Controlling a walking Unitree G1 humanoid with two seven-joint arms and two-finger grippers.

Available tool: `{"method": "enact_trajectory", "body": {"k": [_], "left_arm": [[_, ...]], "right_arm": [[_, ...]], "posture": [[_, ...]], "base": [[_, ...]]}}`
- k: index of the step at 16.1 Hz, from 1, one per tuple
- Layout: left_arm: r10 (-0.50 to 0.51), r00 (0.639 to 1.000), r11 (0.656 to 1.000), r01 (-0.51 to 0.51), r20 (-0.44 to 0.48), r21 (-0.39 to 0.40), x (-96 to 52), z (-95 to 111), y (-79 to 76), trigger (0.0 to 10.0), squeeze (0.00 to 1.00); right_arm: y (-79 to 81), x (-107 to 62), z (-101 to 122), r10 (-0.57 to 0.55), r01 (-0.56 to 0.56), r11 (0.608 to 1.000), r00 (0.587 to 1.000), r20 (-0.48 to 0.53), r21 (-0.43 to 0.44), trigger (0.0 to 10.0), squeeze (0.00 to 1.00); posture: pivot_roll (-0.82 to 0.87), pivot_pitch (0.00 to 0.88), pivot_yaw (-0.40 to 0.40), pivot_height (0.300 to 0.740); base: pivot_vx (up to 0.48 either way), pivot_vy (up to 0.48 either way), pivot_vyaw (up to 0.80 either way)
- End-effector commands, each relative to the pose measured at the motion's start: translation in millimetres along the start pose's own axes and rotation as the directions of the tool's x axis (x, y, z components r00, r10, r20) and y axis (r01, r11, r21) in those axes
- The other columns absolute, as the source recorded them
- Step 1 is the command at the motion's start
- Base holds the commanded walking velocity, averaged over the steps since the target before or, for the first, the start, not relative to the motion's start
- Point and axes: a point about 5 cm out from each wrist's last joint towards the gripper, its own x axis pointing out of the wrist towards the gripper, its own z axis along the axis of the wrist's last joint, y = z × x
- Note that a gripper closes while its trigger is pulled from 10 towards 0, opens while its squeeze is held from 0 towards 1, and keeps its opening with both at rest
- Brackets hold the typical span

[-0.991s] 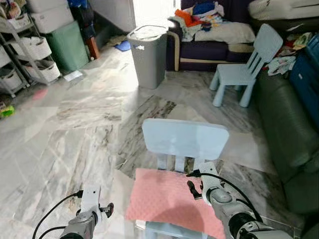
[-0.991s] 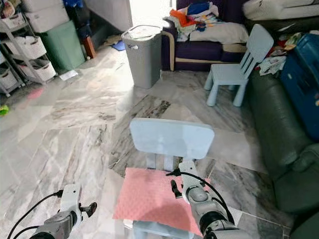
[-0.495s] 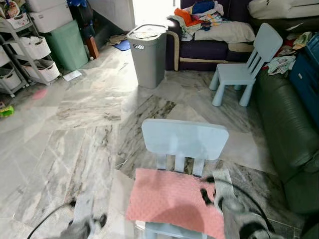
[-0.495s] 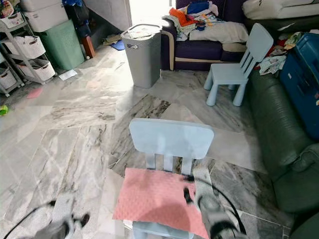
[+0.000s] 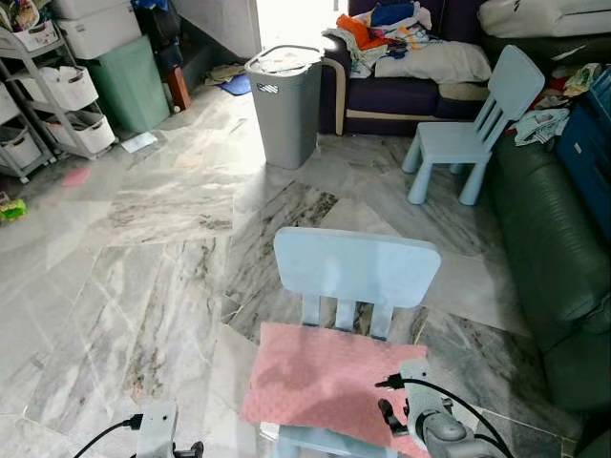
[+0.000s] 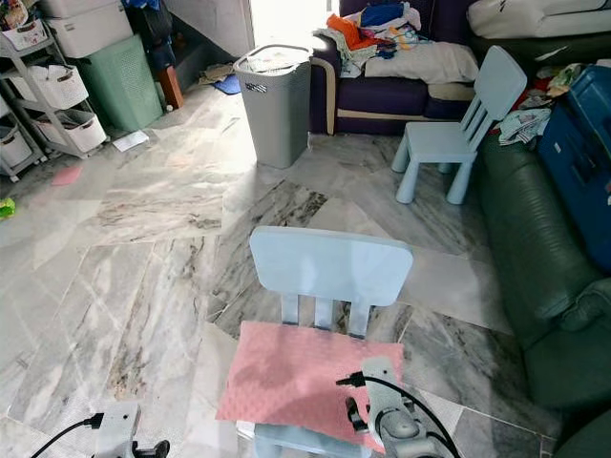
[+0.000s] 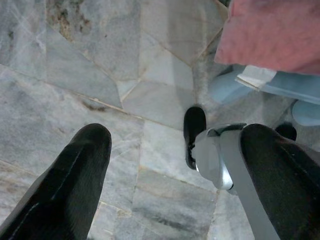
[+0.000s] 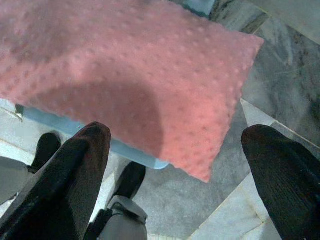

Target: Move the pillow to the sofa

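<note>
Right gripper (image 8: 175, 165) is hovering just above the near right corner of the flat pink dimpled pillow (image 5: 325, 382), fingers (image 8: 70, 175) spread wide, gripping nothing. Left gripper (image 7: 165, 170) is hanging low over the grey marble floor (image 5: 162, 239) left of the chair, fingers also spread wide and empty.

The pillow is lying on the seat of the small pale-blue plastic chair (image 5: 355, 269), overhanging the seat's sides.

Further out, a grey lidded laundry bin (image 5: 284, 103) is standing on the floor; contents can't be told. A second pale-blue child's chair (image 5: 468, 134) is sitting right of it, next to the dark green leather sofa (image 5: 549, 248).

At the back, a dark purple sofa (image 5: 401, 95) is carrying a pile of mixed clothes (image 5: 382, 29) and a white cushion (image 5: 434, 62). Far left, a shelf rack with white baskets (image 5: 67, 91) is holding items too small to identify, beside a green box (image 5: 129, 86).
</note>
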Motion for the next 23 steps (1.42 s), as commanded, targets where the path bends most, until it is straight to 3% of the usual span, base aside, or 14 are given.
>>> {"method": "enact_trajectory", "body": {"k": [1, 3, 6, 8, 9, 10, 12, 17, 18, 21, 23], "left_arm": [[0.0, 1.0, 1.0, -0.001, 0.028, 0.026, 0.1, 6, 1.8, 10.0, 0.0], [-0.022, 0.997, 0.999, 0.019, 0.079, 0.042, 2.1, 21, -5.4, 10.0, 0.0], [-0.136, 0.95, 0.978, 0.085, 0.28, 0.189, 2.3, 69, -32.7, 10.0, 0.0], [-0.242, 0.882, 0.958, 0.152, 0.404, 0.242, -3.6, 97, -52.8, 10.0, 0.0], [-0.361, 0.787, 0.921, 0.216, 0.5, 0.325, -17.1, 119, -69.4, 10.0, 0.0], [-0.409, 0.746, 0.899, 0.227, 0.526, 0.375, -27.0, 122, -73.7, 10.0, 0.0], [-0.466, 0.691, 0.869, 0.24, 0.552, 0.434, -44.2, 120, -76.6, 10.0, 0.0], [-0.463, 0.624, 0.872, 0.195, 0.629, 0.449, -91.0, 99, -64.7, 10.0, 0.0], [-0.454, 0.63, 0.876, 0.188, 0.63, 0.443, -104.2, 96, -61.9, 10.0, 0.0], [-0.418, 0.664, 0.892, 0.17, 0.62, 0.419, -107.2, 87, -52.7, 10.0, 0.0], [-0.413, 0.668, 0.893, 0.165, 0.619, 0.418, -109.2, 87, -51.7, 10.0, 0.0]], "right_arm": [[0.0, -0.1, 1, 0.009, -0.009, 1.0, 1.0, 0.009, -0.01, 10.0, 0.0], [-0.6, 0.3, 5, 0.007, -0.007, 1.0, 1.0, 0.026, -0.003, 10.0, 0.0], [-5.4, 0.9, 47, -0.015, -0.004, 0.996, 0.974, 0.226, 0.086, 10.0, 0.0], [-8.3, -3.6, 70, -0.006, -0.044, 0.991, 0.933, 0.36, 0.13, 10.0, 0.0], [-8.8, -16.3, 82, 0.025, -0.086, 0.991, 0.88, 0.474, 0.106, 10.0, 0.0], [-9.4, -25.8, 82, 0.035, -0.099, 0.99, 0.861, 0.507, 0.1, 10.0, 0.0], [-11.3, -43.3, 78, 0.035, -0.103, 0.99, 0.84, 0.542, 0.095, 10.0, 0.0], [-12.9, -90.6, 73, 0.018, -0.092, 0.991, 0.81, 0.586, 0.097, 10.0, 0.0], [-11.3, -103.5, 77, 0.028, -0.106, 0.989, 0.81, 0.585, 0.099, 10.0, 0.0], [-10.3, -110.4, 76, 0.069, -0.132, 0.989, 0.816, 0.574, 0.069, 10.0, 0.0], [-11.1, -108.1, 72, 0.062, -0.126, 0.989, 0.832, 0.551, 0.079, 10.0, 0.0]], "posture": [[0.04, 0.062, 0.032, 0.74], [0.04, 0.076, 0.03, 0.74], [0.03, 0.108, 0.022, 0.74], [0.02, 0.136, 0.02, 0.74], [0.01, 0.153, 0.019, 0.74], [0.01, 0.168, 0.016, 0.74], [0.02, 0.188, 0.017, 0.74], [0.02, 0.214, 0.017, 0.74], [0.02, 0.217, 0.016, 0.74], [0.02, 0.231, 0.009, 0.74], [0.02, 0.243, 0.006, 0.74]], "base": [[0.0, 0.0, 0.0], [0.0, 0.0, 0.0], [0.0, 0.0, 0.0], [0.0, 0.0, 0.0], [0.0, 0.0, 0.0], [0.0, 0.0, 0.0], [0.0, 0.0, 0.0], [0.0, 0.0, 0.0], [0.0, 0.0, 0.0], [0.0, 0.0, 0.0], [0.0, 0.0, 0.0]]}}
